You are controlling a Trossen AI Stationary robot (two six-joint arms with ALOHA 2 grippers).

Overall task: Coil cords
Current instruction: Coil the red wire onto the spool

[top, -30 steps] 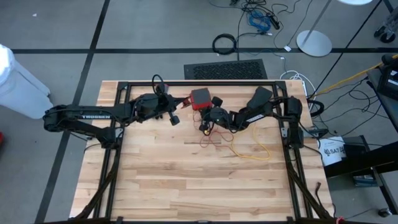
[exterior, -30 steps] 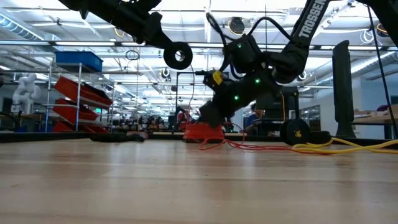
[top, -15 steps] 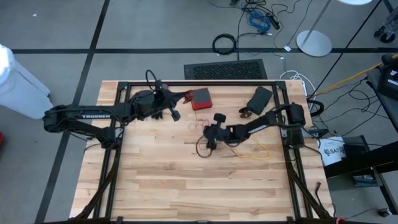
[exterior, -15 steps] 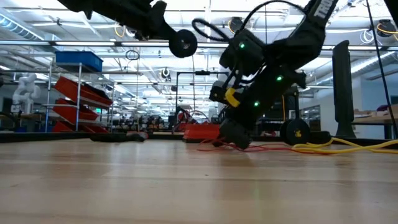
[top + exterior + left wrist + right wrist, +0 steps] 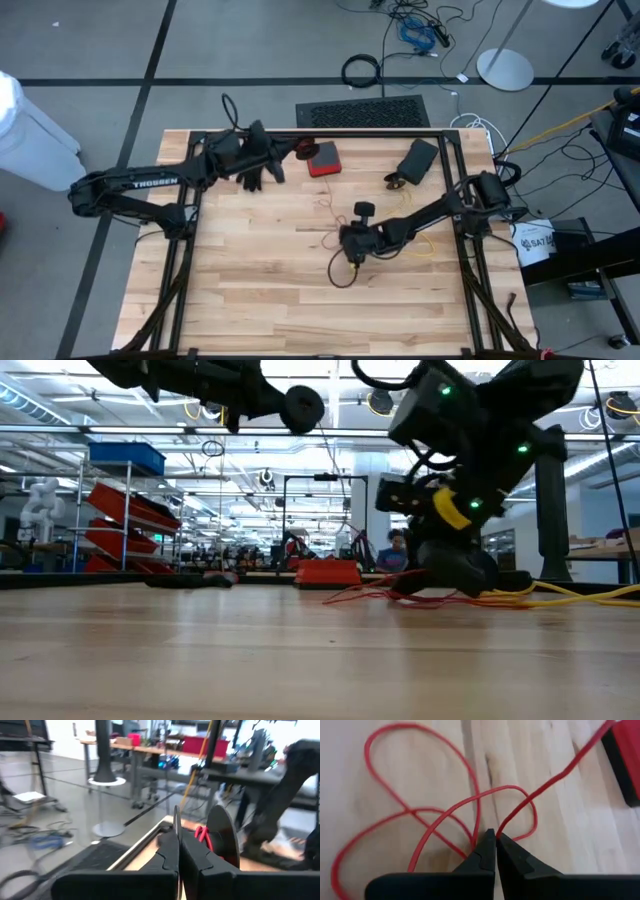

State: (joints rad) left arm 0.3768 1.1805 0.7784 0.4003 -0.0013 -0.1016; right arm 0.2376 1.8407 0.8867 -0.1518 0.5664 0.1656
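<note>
A thin red cord (image 5: 445, 810) lies in loose loops on the wooden table (image 5: 250, 290). It runs from a red box (image 5: 322, 158) at the far edge to my right gripper (image 5: 491, 836), which is shut on it at mid table (image 5: 349, 256). A yellow cord (image 5: 420, 242) lies in a loop to the right of that gripper. My left gripper (image 5: 272, 166) is shut and hovers above the far left of the table, beside the red box; it holds a spool of red cord. I cannot make out a short black cord. My right gripper pinches the red cord between its two fingertips, where several strands cross (image 5: 481, 833). The fingers come from above, pointing down at the table (image 5: 452, 568). The cord lies slack on the wood around them, its loops spread out (image 5: 380, 815).
A black flat object (image 5: 418, 158) lies at the far right of the table. The red box also shows in the low view (image 5: 326, 572). The yellow cord trails off to the right in the low view (image 5: 560, 596). Bare wood lies toward the near edge.
My right gripper has gone from beside the red box toward the table's near edge and down to the wood, drawing the red cord with it; the cord's loops now lie nearer mid table. My left gripper has risen a little.
</note>
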